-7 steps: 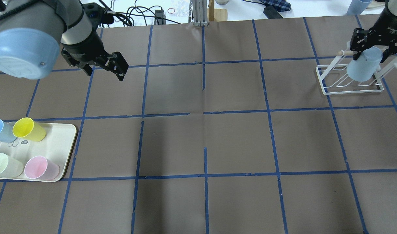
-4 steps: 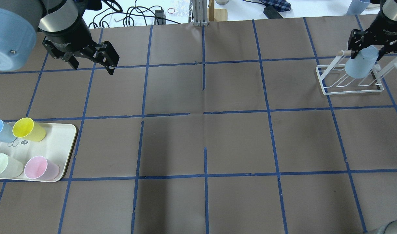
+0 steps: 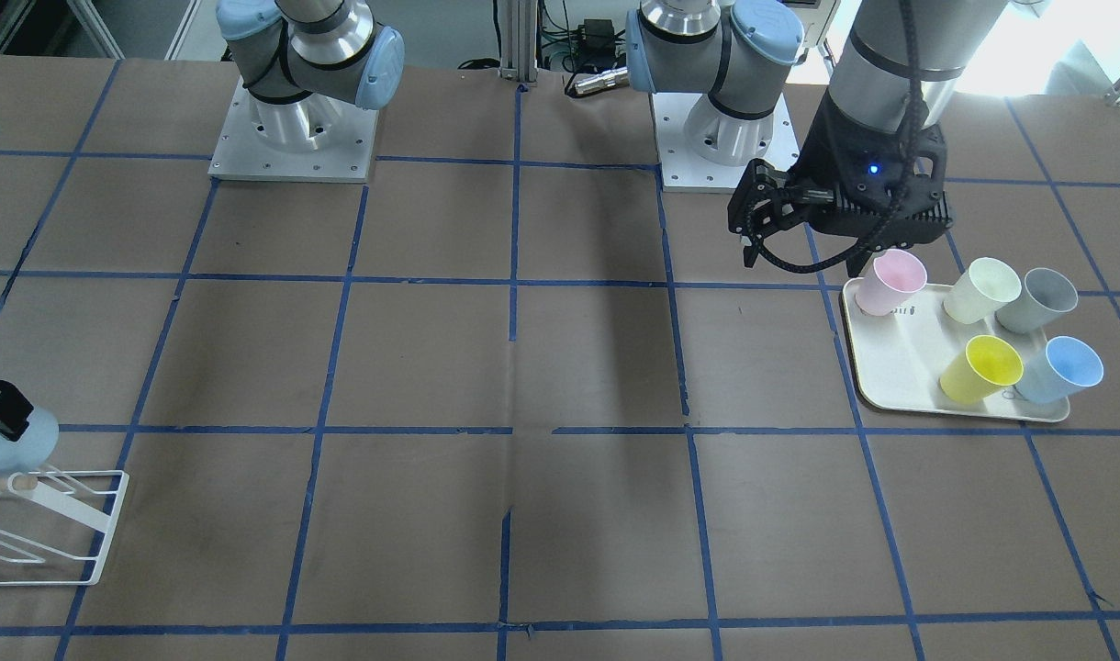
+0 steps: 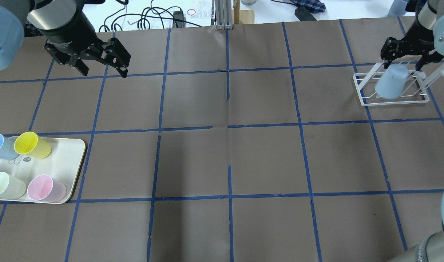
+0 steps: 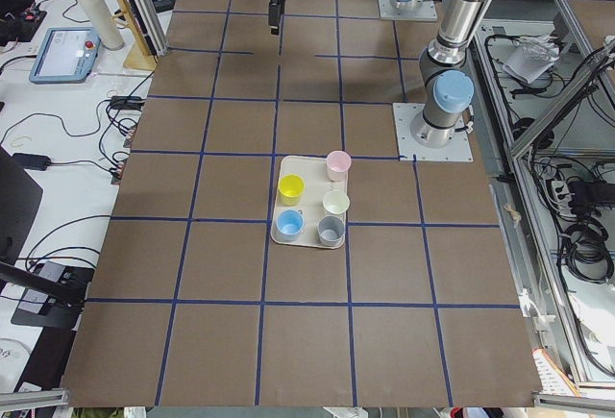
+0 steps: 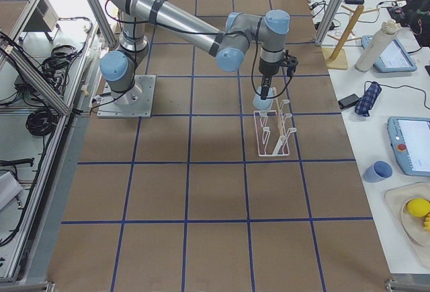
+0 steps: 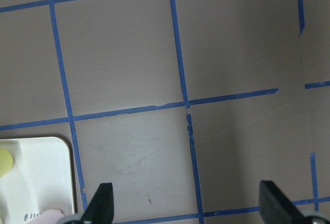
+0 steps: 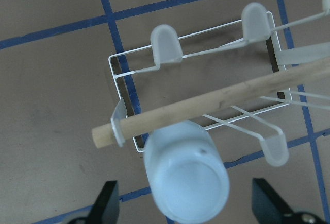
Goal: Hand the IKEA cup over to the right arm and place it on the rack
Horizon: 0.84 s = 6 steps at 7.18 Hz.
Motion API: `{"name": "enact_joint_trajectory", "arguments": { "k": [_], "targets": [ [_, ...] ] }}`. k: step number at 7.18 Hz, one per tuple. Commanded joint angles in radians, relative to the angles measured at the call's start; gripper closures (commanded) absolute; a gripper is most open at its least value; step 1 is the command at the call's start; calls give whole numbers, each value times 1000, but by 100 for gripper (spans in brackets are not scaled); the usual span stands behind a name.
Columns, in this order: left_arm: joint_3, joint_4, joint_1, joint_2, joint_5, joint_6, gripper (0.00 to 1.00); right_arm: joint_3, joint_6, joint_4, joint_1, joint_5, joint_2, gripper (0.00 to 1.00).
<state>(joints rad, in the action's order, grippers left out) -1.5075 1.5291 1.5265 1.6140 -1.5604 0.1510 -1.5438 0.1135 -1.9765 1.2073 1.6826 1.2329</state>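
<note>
My right tool (image 4: 404, 62) hangs released over the cup (image 4: 391, 82), inverted on the rack (image 4: 364, 100); left tool (image 7: 185, 193) gapes too.

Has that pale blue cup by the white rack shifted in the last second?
Yes. In the overhead view the IKEA cup has shifted left along the rack, from over its right half to over its middle.

table (image 4: 265, 156): brown, blue-taped grid; on it: cream tray (image 4: 63, 165); white rack (image 4: 363, 103)
</note>
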Motion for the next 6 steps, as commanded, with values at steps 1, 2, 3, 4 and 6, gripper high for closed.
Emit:
{"name": "enact_joint_trajectory", "arguments": {
  "k": [1,2,3,4,6],
  "targets": [
    [-3,2,-3,-3,3,-1,0,7,3,4,0,0,5,0],
    [-8,2,-5,-5,3,-1,0,17,3,37,8,-3,38,0],
    [-8,3,-3,-8,0,-1,0,19,0,100,26,-51,89,0],
    [-13,3,-3,-11,-1,-1,0,19,-5,240,69,-126,126,0],
    [-17,3,-3,-14,-1,-2,0,54,-67,364,184,-133,200,0]
  ]
}}
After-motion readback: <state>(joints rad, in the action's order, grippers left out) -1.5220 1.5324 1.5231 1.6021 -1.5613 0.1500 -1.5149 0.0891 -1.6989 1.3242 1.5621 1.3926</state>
